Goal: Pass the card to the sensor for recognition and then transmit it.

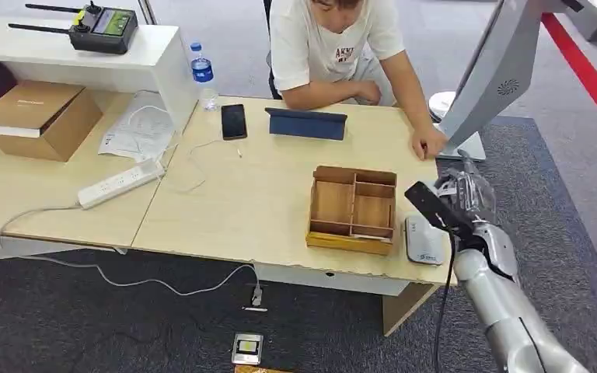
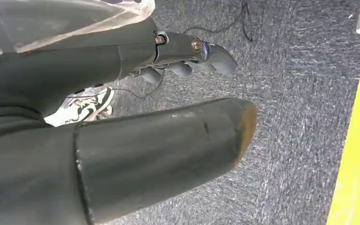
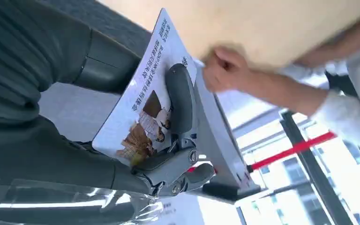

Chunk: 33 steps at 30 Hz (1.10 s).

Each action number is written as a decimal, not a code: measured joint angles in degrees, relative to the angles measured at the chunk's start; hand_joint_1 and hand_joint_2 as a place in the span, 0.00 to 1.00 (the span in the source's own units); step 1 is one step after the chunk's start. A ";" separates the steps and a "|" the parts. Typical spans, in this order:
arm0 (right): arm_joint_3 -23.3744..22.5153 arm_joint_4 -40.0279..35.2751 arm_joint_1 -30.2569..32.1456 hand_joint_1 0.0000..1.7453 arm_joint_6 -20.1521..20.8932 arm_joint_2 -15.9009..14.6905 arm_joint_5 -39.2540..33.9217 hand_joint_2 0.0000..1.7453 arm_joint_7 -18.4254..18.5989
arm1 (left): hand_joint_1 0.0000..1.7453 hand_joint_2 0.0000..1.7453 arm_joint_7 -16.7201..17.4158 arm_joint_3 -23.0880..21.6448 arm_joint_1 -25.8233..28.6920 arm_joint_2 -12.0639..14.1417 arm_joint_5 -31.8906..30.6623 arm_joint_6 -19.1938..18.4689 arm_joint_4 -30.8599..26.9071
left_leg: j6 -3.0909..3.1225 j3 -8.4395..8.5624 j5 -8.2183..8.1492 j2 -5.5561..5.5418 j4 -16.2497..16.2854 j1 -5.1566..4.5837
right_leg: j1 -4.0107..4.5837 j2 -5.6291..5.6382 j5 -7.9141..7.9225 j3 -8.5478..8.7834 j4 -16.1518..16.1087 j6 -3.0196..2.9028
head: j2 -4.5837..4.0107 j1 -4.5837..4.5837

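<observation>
Right hand (image 1: 466,198) raised beside the tabletop's (image 1: 241,210) right end, fingers (image 3: 180,101) clamped on the printed card (image 3: 143,93), thumb behind it. Card held above the white sensor (image 1: 424,239), apart from it. Left hand (image 2: 122,117) hangs over carpet (image 2: 300,93), fingers (image 2: 192,56) loosely apart, holding nothing.

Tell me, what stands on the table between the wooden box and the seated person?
In the head view, a dark blue tablet case stands between the wooden box and the person, with bare table on either side of it.
</observation>
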 joint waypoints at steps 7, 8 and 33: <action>-2.29 -3.63 -5.59 1.00 1.03 -0.79 0.79 1.00 0.33 | 0.00 0.00 -0.68 -0.09 -0.01 0.00 -0.72 -0.17 -0.02 | 0.00 0.00 0.00 0.00 0.00 0.00 | 0.00 0.00 0.00 0.00 0.00 0.00 | 0.02 0.02; -2.51 -4.02 -5.94 1.00 1.38 -0.83 1.40 1.00 0.35 | 0.00 0.00 -0.92 -0.15 0.00 0.00 -1.03 -0.17 -0.02 | 0.00 -0.01 0.00 0.01 0.00 0.00 | 0.00 0.00 0.00 0.00 0.00 0.00 | 0.02 0.00; 0.00 7.26 -25.30 1.00 14.58 5.18 12.83 1.00 6.56 | 0.00 0.00 -3.76 -3.34 -0.11 0.81 -3.28 -0.72 -0.02 | -0.01 -0.03 0.00 0.00 0.00 0.02 | 0.02 0.00 0.00 -0.02 0.02 0.00 | 0.02 0.02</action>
